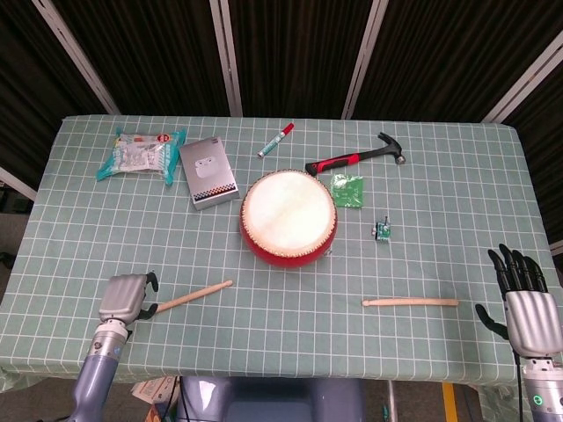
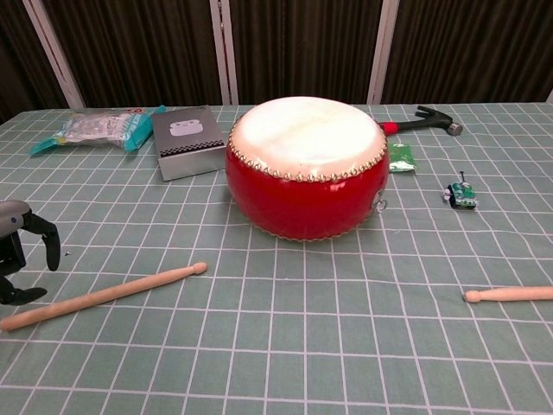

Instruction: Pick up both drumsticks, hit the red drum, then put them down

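The red drum (image 1: 288, 217) with a pale skin stands mid-table, large in the chest view (image 2: 307, 169). One wooden drumstick (image 1: 193, 295) lies slanted to its front left, also seen in the chest view (image 2: 104, 296). My left hand (image 1: 123, 299) hovers over that stick's butt end, fingers (image 2: 47, 242) curled downward and apart, holding nothing. The other drumstick (image 1: 410, 302) lies level at the front right, with only its tip end showing in the chest view (image 2: 510, 295). My right hand (image 1: 525, 303) is to the right of it, apart, with fingers spread; the chest view does not show it.
Behind the drum lie a red-handled hammer (image 1: 356, 159), a red marker (image 1: 275, 140), a grey box (image 1: 208, 171), a snack packet (image 1: 141, 154) and a green packet (image 1: 347, 190). A small toy (image 1: 383, 230) sits right of the drum. The table's front edge is close to both hands.
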Available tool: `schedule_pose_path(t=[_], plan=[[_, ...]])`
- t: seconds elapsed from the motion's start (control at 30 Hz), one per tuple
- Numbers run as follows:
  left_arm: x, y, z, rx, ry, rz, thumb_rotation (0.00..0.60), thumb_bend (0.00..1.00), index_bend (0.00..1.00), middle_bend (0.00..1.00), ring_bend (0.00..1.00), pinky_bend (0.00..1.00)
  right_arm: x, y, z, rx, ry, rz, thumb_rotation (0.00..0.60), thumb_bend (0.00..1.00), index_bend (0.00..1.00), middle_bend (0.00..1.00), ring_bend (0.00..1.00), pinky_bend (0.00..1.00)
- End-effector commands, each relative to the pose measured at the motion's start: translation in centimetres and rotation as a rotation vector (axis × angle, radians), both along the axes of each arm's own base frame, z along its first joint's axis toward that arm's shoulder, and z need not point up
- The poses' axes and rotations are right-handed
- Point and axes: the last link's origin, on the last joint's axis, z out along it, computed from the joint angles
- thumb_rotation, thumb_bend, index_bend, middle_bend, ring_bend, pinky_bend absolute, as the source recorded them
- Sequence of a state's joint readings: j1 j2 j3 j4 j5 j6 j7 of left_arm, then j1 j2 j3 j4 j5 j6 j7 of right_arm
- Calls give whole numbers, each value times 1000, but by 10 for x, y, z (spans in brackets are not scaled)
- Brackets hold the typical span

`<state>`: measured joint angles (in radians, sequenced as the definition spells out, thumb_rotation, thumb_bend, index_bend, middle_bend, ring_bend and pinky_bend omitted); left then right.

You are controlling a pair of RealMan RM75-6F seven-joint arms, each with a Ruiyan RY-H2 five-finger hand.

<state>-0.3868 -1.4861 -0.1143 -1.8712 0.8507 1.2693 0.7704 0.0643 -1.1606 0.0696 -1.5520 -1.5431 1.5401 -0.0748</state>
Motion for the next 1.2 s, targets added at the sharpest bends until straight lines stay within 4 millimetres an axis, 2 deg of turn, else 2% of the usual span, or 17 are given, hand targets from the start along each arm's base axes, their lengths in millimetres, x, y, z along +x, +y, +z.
schedule_pose_path(t=[0.03,0.47,1.1,1.2], plan=[[0,0,-4,-6,8,4,600,267,462,1000,1000,1000,0,0,0,0,-1,0,600,283,0,0,14,87],[3,-4,-23,-48,13,18,600,267,466,1000,1000,1000,0,1,0,-1,-5,1,600,284,0,0,14,87],[-10,-5,-31,-70,69,45,600,309,482,1000,1000,1000,1,1,0,-3,-7,6,600,284,0,0,14,87],[-12,-6,-32,-75,80,48,600,342,517,1000,1000,1000,1,2,0,-2,-8,8,600,284,0,0,14,87]])
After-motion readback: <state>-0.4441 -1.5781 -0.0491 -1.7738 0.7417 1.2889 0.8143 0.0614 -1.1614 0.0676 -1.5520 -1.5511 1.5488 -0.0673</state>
